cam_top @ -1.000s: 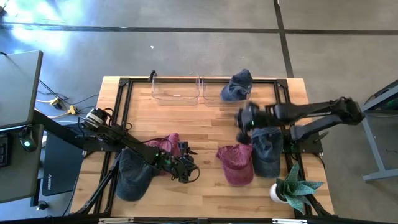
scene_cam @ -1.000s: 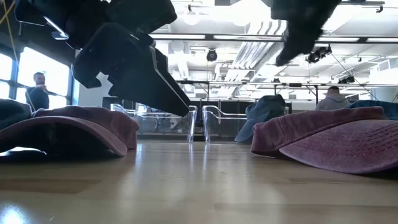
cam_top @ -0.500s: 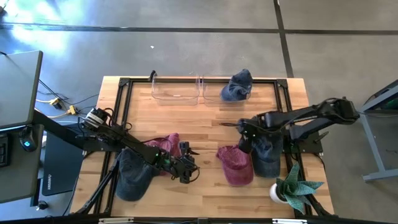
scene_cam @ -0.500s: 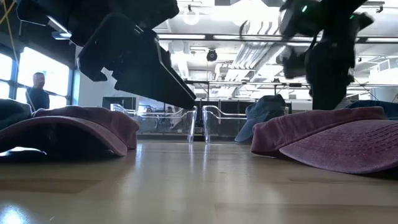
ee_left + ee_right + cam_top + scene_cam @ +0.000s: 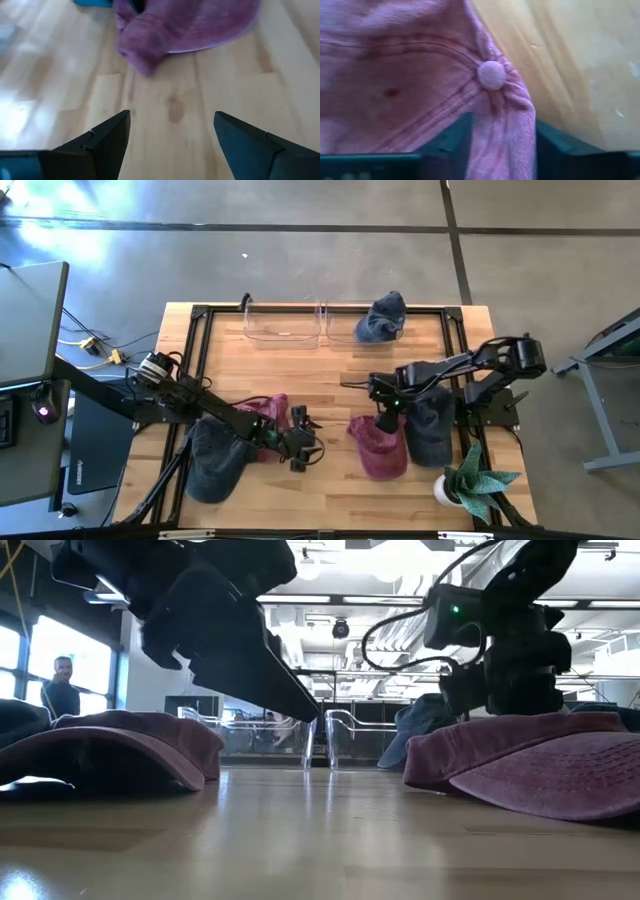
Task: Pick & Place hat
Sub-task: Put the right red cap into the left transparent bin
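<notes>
A maroon hat (image 5: 380, 448) lies crown-up on the wooden table, near the right side, beside a blue hat (image 5: 430, 430). My right gripper (image 5: 384, 420) points steeply down onto the maroon hat's far part and is closing on its cloth (image 5: 502, 122). To its left my left gripper (image 5: 308, 442) hovers open over bare wood (image 5: 172, 117), with that hat's edge (image 5: 185, 25) ahead of it. A second maroon hat (image 5: 266, 414) and a dark blue hat (image 5: 214, 462) lie under the left arm. My right gripper has a raised fold of the maroon hat's crown (image 5: 505, 112), just below the top button (image 5: 491, 75), between its two fingers (image 5: 454, 142). The fingers come from above, slanting down. The hat still rests on the table by its brim and sides (image 5: 520, 775).
Two clear bins (image 5: 285, 325) stand at the table's far edge; the right one (image 5: 345, 328) has a blue hat (image 5: 383, 318) at its right end. A potted plant (image 5: 470, 480) stands at the near right corner. People show in the room beyond the table.
My right gripper has come down from high above the table's far right part onto the maroon hat, shifting slightly toward the near edge and tipping to point more steeply down. The hats have not moved.
</notes>
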Controlling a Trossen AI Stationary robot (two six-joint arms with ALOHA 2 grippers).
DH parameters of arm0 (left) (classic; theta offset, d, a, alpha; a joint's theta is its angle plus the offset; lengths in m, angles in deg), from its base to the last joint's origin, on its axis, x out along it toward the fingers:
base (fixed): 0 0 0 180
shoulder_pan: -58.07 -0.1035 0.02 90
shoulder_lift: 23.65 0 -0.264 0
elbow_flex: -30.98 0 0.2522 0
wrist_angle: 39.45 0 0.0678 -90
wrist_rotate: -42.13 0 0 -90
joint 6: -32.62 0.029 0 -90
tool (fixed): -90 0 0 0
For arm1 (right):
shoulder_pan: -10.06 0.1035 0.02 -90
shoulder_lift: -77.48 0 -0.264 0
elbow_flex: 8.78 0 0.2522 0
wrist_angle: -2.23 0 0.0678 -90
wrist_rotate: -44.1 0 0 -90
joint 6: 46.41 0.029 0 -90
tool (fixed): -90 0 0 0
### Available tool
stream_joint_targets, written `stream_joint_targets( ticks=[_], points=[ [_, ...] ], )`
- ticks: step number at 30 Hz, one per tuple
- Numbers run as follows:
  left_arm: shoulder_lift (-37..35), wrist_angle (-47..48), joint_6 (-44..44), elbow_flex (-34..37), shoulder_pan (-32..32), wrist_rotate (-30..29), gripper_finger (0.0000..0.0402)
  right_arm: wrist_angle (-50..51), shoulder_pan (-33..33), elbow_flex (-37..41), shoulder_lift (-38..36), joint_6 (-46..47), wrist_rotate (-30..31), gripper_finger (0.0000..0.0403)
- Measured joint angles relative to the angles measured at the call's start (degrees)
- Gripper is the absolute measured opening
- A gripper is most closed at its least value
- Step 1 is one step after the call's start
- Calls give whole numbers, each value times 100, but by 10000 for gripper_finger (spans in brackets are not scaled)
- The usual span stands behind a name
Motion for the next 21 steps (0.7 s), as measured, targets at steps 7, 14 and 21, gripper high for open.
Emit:
stream_joint_targets(
  ticks=[7, 14, 21],
  points=[
    [-109, 296, 155, -9, 305, -1191, 282, -749, -2, -47, -684, -285, 439, 11],
    [-451, 1479, 198, -534, 866, -2945, 282, -927, 415, -652, -1631, -1023, 3067, 17],
    [-546, 1818, 611, -895, 1615, -3671, 282, -1695, 1492, -589, -1730, -2193, 3851, 17]
  ],
)
